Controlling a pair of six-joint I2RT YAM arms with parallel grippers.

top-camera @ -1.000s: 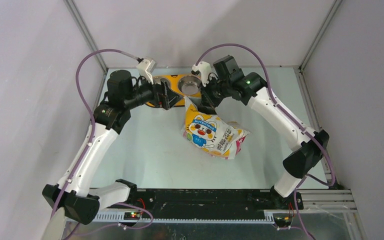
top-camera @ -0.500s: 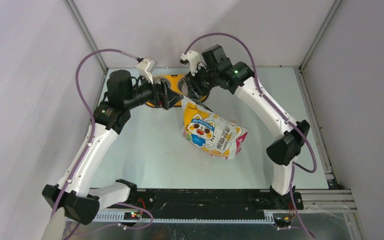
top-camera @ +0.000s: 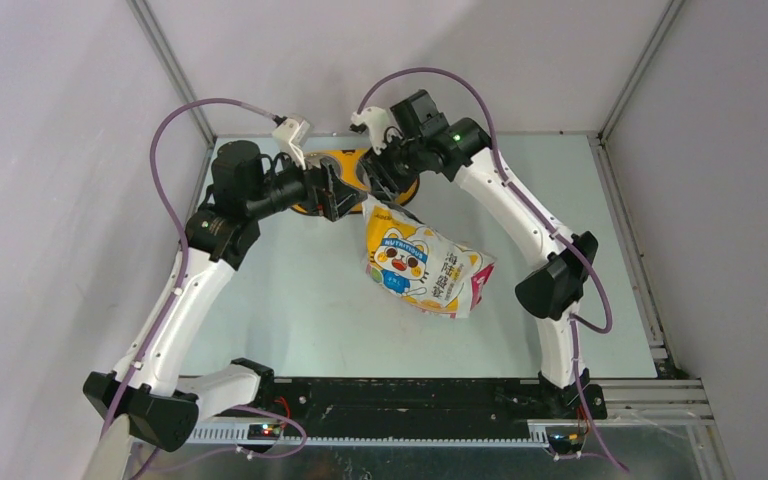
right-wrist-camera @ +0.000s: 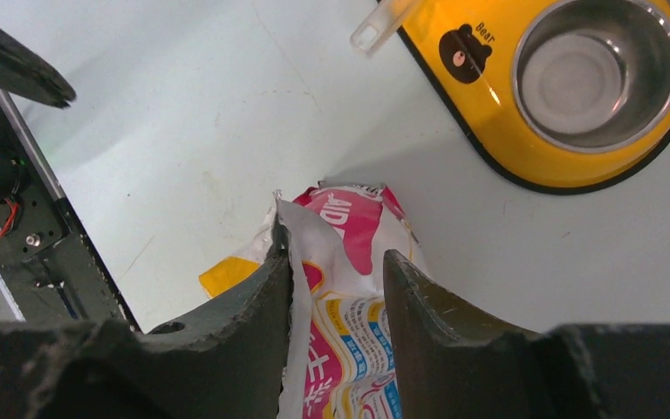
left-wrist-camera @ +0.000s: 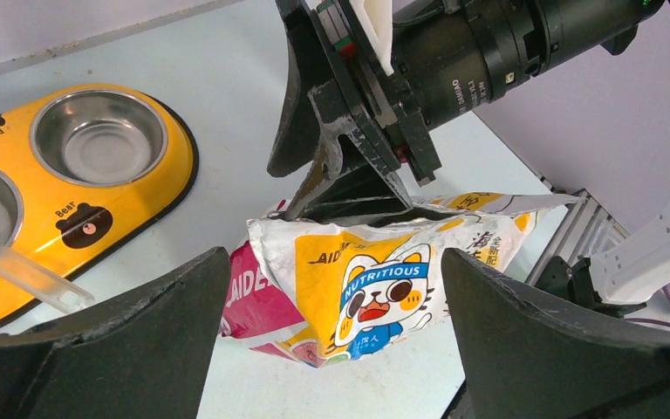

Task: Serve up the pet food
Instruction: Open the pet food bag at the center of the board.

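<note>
Now: right tool (right-wrist-camera: 338, 257) part open, fingers straddling torn top rim of pet food bag (top-camera: 425, 265), not clamped; kibble itself not visible. Left tool (left-wrist-camera: 336, 262) spread wide, empty, just beside bag. Pale counter (top-camera: 290, 300), grey walls (top-camera: 60, 150) three sides. One bag, one scoop (left-wrist-camera: 26, 272), one yellow feeder (right-wrist-camera: 510, 144), two bowls (left-wrist-camera: 98, 140), at far edge. Bare counter nearside.

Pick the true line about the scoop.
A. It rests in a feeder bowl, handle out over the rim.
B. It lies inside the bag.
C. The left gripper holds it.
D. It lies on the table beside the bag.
A: the left wrist view shows the scoop lying in the feeder, its handle reaching out over the yellow rim.
</note>
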